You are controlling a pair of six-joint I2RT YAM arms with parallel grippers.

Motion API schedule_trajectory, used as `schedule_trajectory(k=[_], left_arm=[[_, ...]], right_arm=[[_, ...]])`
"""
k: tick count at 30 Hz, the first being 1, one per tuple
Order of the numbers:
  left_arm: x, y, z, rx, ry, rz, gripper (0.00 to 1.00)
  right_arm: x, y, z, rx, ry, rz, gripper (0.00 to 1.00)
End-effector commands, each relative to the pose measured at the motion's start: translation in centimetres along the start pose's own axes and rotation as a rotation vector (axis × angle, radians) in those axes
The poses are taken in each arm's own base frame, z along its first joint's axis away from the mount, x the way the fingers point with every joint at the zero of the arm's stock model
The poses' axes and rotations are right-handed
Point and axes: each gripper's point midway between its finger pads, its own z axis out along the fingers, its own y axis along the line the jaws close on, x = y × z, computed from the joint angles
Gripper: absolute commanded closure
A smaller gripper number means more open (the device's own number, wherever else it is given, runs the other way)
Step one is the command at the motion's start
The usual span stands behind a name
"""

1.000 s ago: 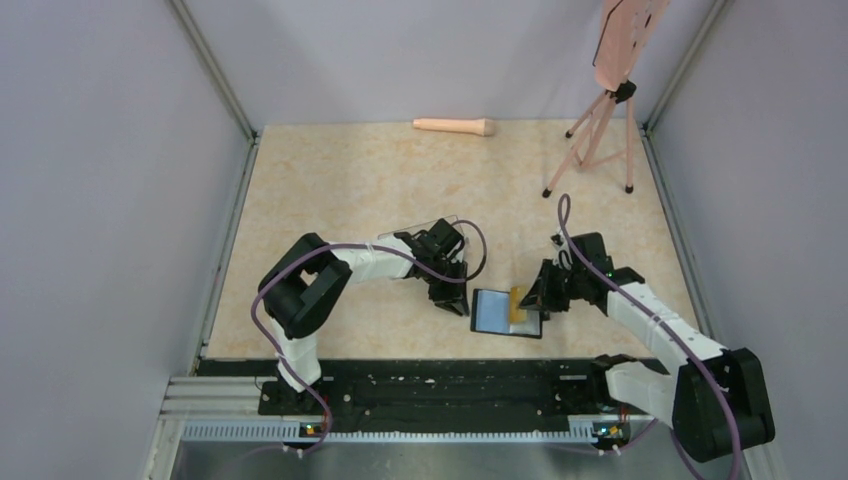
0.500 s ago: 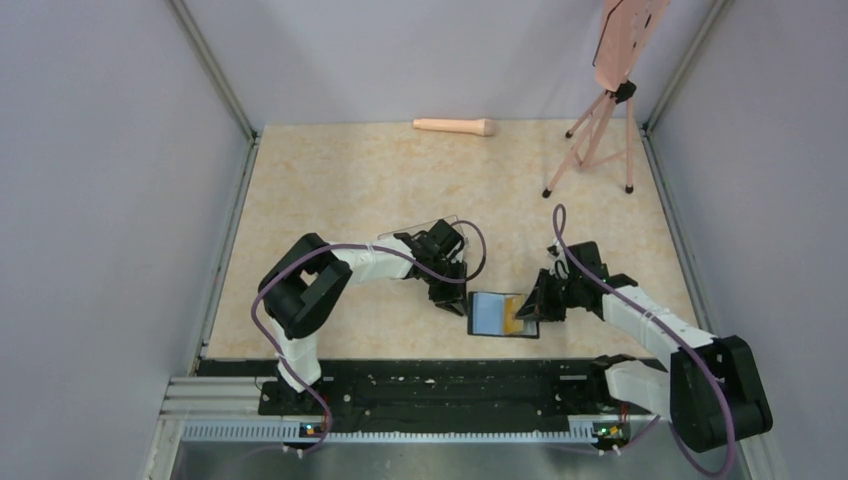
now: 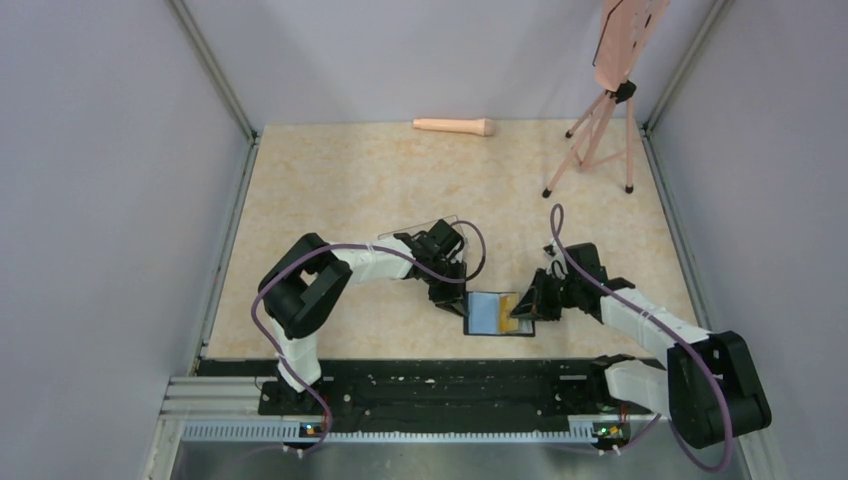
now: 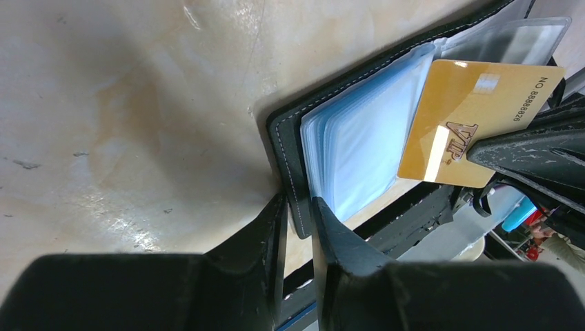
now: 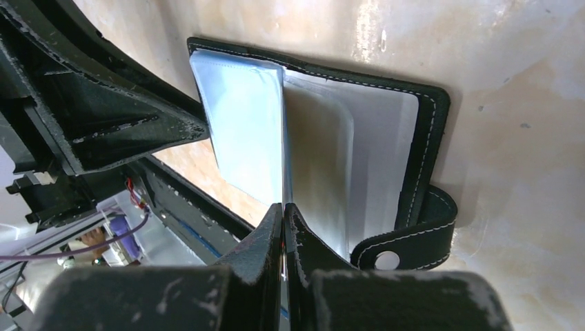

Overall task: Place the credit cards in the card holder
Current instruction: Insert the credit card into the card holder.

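Note:
The black card holder [image 3: 490, 315] lies open on the table, blue-grey pockets up. My left gripper [image 3: 458, 300] is partly open around its left cover edge, and that stitched black edge [image 4: 293, 172] sits between the jaws of the left gripper [image 4: 298, 203]. A yellow-orange credit card [image 4: 469, 117] hangs tilted over the pockets. My right gripper [image 3: 522, 305] is shut on it. In the right wrist view the right gripper [image 5: 283, 207] pinches the card edge-on [image 5: 283, 183] among the pocket leaves of the card holder [image 5: 428, 131]. The clasp tab [image 5: 414, 241] curls at the holder's right.
A clear plastic box [image 3: 425, 232] lies under the left forearm. A pink cylinder [image 3: 455, 126] rests at the far edge. A pink tripod [image 3: 600, 135] stands at the back right. Grey walls close both sides, and a black rail [image 3: 430, 390] runs along the near edge.
My right gripper has moved left with the yellow card, further over the open pockets. The card holder has shifted slightly left. The left gripper has stayed in place.

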Motion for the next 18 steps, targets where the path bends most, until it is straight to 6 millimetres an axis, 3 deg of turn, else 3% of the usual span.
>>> schedule_trajectory(k=[1,8,18], left_arm=[[0.0,0.2,0.5,0.004,-0.003,-0.014,0.76],[0.2,0.4,0.7,0.003,0.001,-0.018,0.76],[0.3,0.5,0.7,0.005,0.009,-0.017,0.77]], right_arm=[[-0.5,1.3,-0.1,-0.056,-0.021,-0.052,1.00],[-0.4,1.4,-0.5,-0.054,-0.046,-0.075,1.00],[1.1,0.0,0.8,-0.036,0.038,-0.057,1.00]])
